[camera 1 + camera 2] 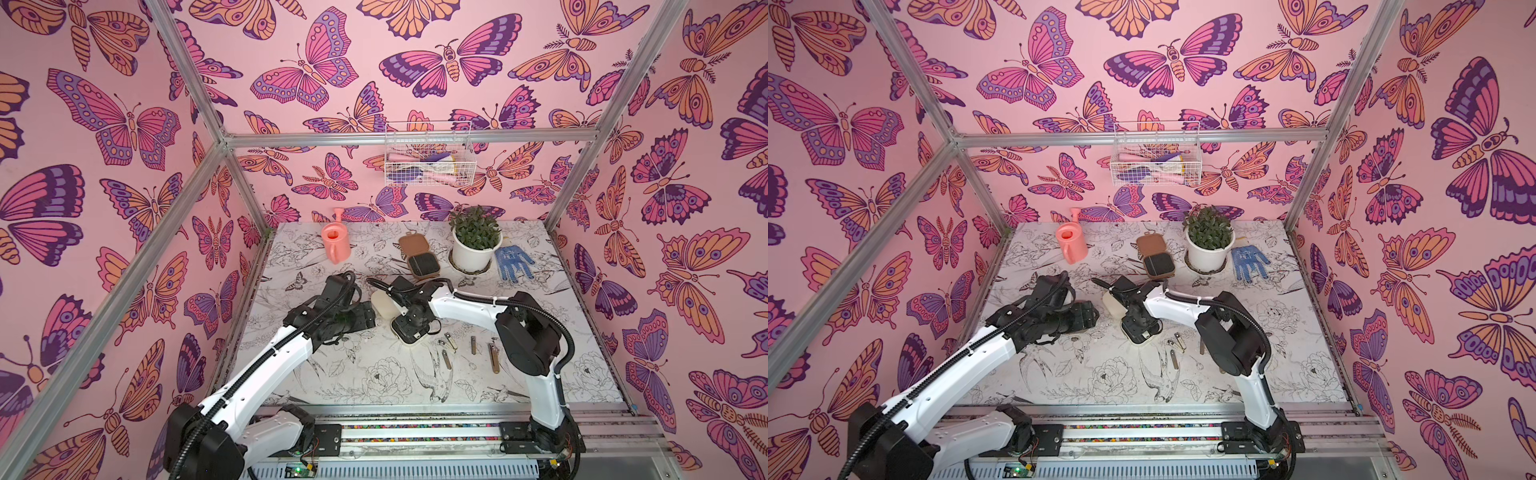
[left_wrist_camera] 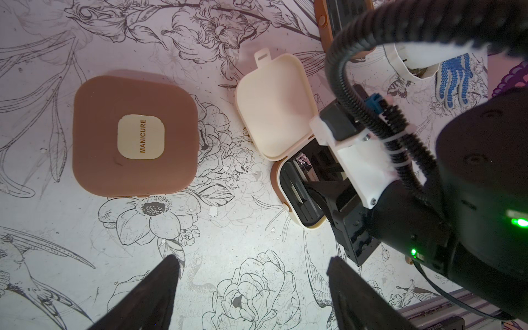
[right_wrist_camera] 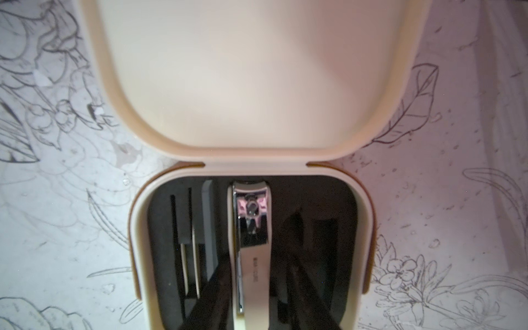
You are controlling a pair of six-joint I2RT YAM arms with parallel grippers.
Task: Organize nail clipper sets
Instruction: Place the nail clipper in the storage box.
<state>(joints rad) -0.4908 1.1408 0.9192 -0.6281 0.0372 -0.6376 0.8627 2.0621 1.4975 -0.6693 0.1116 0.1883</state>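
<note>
A cream case [image 2: 274, 108] lies open at mid-table, its black-lined base [image 3: 328, 237] showing tool slots. My right gripper [image 3: 257, 257] reaches into that base, open, its fingers either side of a metal nail clipper [image 3: 253, 228] lying in a slot. In a top view the right gripper [image 1: 409, 322] covers the base. A closed tan-brown case [image 2: 134, 137] labelled MANICURE lies beside the cream one. My left gripper [image 2: 253, 258] hovers open over bare table with nothing between its fingers. Another tan case [image 1: 417, 255] lies open at the back. Several loose metal tools [image 1: 446, 349] lie right of the cream case.
A pink watering can [image 1: 336, 245] stands at the back left. A potted plant [image 1: 476, 245] and a blue dotted glove [image 1: 513, 262] are at the back right. A wire basket [image 1: 428, 158] hangs on the back wall. The two arms sit close together at mid-table.
</note>
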